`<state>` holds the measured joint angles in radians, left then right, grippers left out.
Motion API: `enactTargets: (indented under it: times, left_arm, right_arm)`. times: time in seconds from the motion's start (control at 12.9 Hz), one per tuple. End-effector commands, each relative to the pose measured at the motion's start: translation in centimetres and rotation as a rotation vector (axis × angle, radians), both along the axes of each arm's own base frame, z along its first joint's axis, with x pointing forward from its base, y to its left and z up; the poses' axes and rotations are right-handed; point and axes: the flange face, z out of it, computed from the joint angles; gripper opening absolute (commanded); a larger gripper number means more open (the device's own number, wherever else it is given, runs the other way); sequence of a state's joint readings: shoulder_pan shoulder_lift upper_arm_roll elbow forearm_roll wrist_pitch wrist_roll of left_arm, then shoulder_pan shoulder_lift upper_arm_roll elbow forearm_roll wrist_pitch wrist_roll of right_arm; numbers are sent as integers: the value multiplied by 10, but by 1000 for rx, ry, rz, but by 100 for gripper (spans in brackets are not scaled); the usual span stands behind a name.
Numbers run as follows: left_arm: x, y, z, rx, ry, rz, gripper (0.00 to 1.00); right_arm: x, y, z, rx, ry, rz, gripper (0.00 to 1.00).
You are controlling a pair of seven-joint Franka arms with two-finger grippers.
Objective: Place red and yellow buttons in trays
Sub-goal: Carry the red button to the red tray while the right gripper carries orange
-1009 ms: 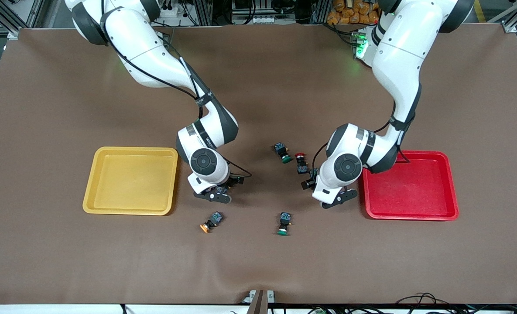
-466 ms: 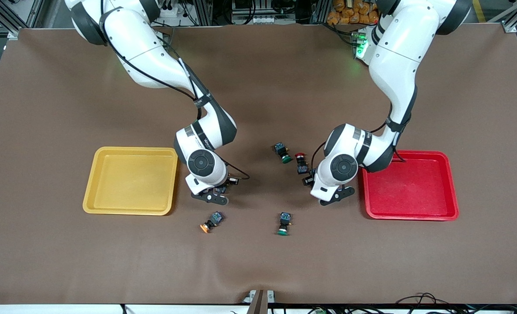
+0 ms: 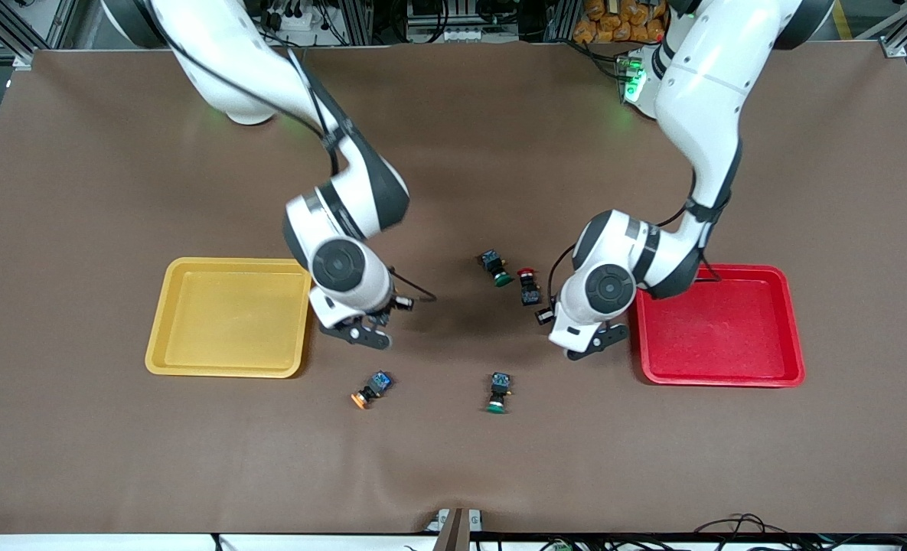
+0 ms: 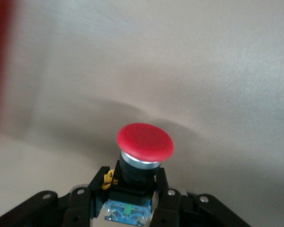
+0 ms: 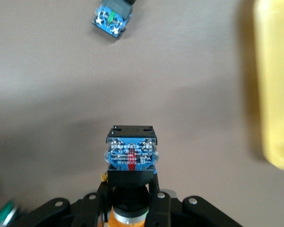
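My left gripper (image 3: 587,340) hangs over the table beside the red tray (image 3: 721,325). In the left wrist view it (image 4: 131,178) is shut on the dark body of a red-capped button (image 4: 145,141). My right gripper (image 3: 353,333) hangs beside the yellow tray (image 3: 227,317). In the right wrist view it (image 5: 130,191) is shut on an orange-yellow-capped button (image 5: 131,153), blue end outward. A second orange-yellow-capped button (image 3: 369,389) lies on the table nearer the front camera. A second red-capped button (image 3: 528,285) lies mid-table. Both trays are empty.
Two green-capped switches lie on the table, one (image 3: 497,268) beside the loose red-capped button, one (image 3: 498,392) nearer the front camera. The right wrist view shows a loose switch body (image 5: 112,16) and the yellow tray's edge (image 5: 274,85).
My right arm has lifted beside the yellow tray with its button. My left gripper has shifted only slightly beside the red tray.
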<state>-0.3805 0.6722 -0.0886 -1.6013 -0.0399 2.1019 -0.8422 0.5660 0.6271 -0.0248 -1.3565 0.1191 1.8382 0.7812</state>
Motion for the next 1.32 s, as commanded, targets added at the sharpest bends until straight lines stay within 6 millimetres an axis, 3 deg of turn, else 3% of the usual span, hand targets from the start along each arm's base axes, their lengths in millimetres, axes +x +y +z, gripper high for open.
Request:
enactTargets:
  times: [0.0, 0.16, 0.23, 0.31, 0.54, 0.62, 0.85, 1.24]
  left_arm:
    - [3, 52, 86, 8, 11, -70, 7]
    - [7, 103, 137, -4, 24, -124, 6]
    - [10, 136, 156, 1, 28, -182, 6]
    - [13, 171, 171, -17, 33, -243, 6]
    - [25, 281, 172, -40, 42, -416, 6]
    - [27, 311, 167, -47, 44, -447, 6]
    - [33, 365, 132, -47, 40, -504, 7]
    - [35, 404, 34, -51, -2, -504, 7]
  right_arm:
    - [-26, -41, 112, 21, 23, -19, 0]
    - [-44, -78, 173, 29, 49, 31, 0]
    - [-50, -100, 194, 33, 60, 49, 0]
    - [-52, -120, 207, 37, 70, 63, 0]
    - [-32, -209, 216, 73, 86, 112, 0]
    - [-23, -244, 210, 82, 85, 128, 0]
    - [-2, -320, 183, 49, 46, 173, 0]
    - [5, -404, 57, 50, -49, 263, 0]
